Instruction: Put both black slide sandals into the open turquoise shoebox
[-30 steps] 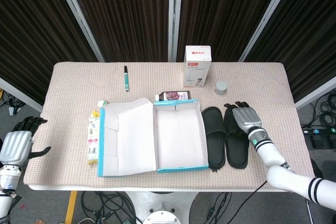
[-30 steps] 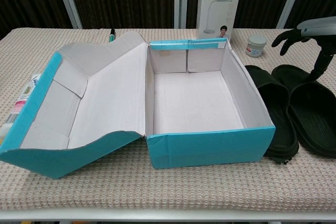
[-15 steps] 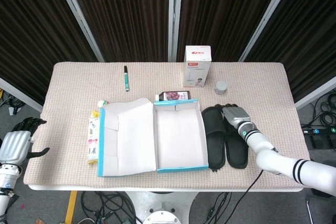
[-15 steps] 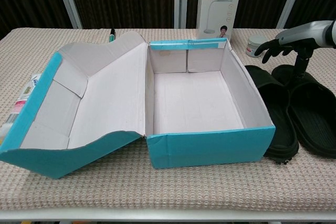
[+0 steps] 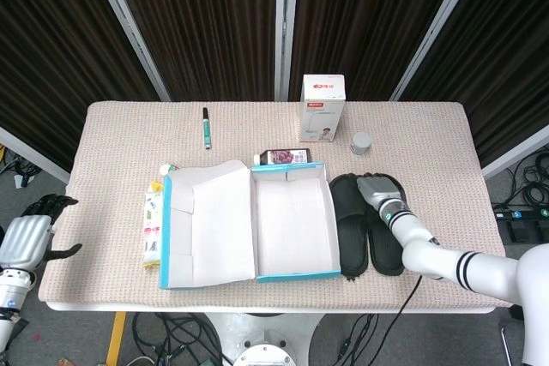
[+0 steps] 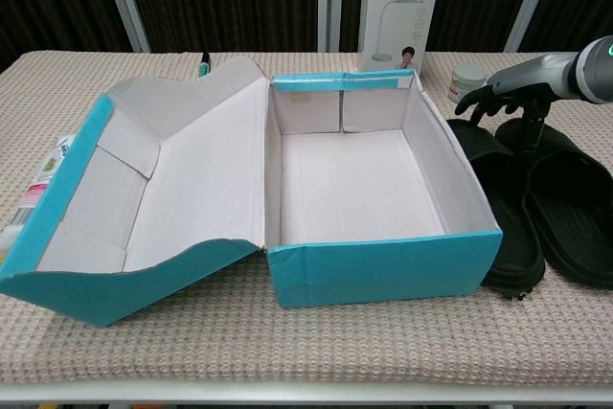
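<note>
The turquoise shoebox [image 6: 374, 265] stands open nearest the front edge of the desk [image 5: 111, 267], thin cardboard with a pale matt lining and its lid [image 6: 144, 208] folded out flat to the left. Just to its right lie two black slide sandals [image 5: 371, 225] side by side, smooth moulded rubber with broad straps, on the desk's coarse beige woven cover. The right robot hand [image 6: 503, 96] hovers low over the strap ends of the sandals, dark fingers [image 6: 472, 101] spread and drooping, holding nothing. Behind the box stand a small grey jar [image 6: 466, 83] and a tall white carton [image 6: 402, 9].

Only the head view shows the left robot hand [image 5: 30, 233], off the desk's left edge, fingers apart and empty, plus a dark bottle with a white cap, a teal pen [image 5: 206, 128] and flat packets [image 5: 153, 216] left of the lid
</note>
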Robot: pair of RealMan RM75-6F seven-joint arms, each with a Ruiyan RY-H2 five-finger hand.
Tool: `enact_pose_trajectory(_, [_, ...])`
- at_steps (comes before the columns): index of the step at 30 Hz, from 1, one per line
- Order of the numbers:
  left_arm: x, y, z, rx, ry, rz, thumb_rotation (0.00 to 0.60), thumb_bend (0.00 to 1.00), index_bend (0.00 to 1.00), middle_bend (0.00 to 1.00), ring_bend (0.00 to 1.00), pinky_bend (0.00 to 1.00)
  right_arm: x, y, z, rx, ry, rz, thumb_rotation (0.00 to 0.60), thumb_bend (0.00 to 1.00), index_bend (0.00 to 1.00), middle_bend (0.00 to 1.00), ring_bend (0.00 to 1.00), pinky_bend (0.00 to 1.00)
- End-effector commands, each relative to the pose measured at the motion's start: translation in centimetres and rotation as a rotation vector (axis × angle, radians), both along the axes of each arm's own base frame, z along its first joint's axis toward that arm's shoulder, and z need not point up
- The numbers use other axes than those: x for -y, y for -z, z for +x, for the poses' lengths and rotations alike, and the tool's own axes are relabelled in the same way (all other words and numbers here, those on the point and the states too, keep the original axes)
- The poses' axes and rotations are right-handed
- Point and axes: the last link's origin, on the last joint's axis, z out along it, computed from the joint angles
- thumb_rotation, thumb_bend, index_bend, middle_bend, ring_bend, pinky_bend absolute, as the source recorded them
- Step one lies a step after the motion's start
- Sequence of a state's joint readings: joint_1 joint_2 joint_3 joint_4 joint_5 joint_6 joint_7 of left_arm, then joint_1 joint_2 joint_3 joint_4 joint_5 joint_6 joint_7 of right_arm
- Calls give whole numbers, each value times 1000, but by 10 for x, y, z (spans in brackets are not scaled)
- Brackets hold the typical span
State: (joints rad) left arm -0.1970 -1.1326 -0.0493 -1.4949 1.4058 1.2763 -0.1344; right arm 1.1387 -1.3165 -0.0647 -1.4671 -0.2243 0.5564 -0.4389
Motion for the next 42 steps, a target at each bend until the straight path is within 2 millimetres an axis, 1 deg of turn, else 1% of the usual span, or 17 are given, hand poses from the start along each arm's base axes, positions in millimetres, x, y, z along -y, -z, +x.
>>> enact_pose_trajectory(1, [0,1,-2,4,-6,-9,600,137,224,192,121,202,0,2,1,0,6,-3,600,68,36,114,0,0])
enact_pose_trajectory(8, [0,3,-4,5,-15,-26,600,137,222,192,122,202,2,4,1,-6,14,-10,600,71,36,153,0,0])
enact_pose_trajectory(16, [0,6,-5,5,-23,-40,600,136,222,192,121,202,2,7,0,-23,22,0,600,73,57,181,0,0])
enact_pose_trajectory(28, [0,6,-6,5,-21,-45,600,137,221,192,122,202,2,10,-3,-30,26,-20,600,84,197,297,0,0])
enact_pose_trajectory(34, [0,7,-6,4,-24,-49,600,136,222,192,121,202,3,9,-3,-20,28,-47,600,87,288,361,7,0])
enact_pose_trajectory(39, [0,8,-6,3,-25,-52,600,136,222,192,122,202,4,7,-3,-13,29,-65,600,91,332,399,25,0])
enact_pose_trajectory(42, [-1,8,-6,2,-26,-54,600,137,221,192,121,202,5,2,-1,-8,21,-85,600,94,346,410,29,0])
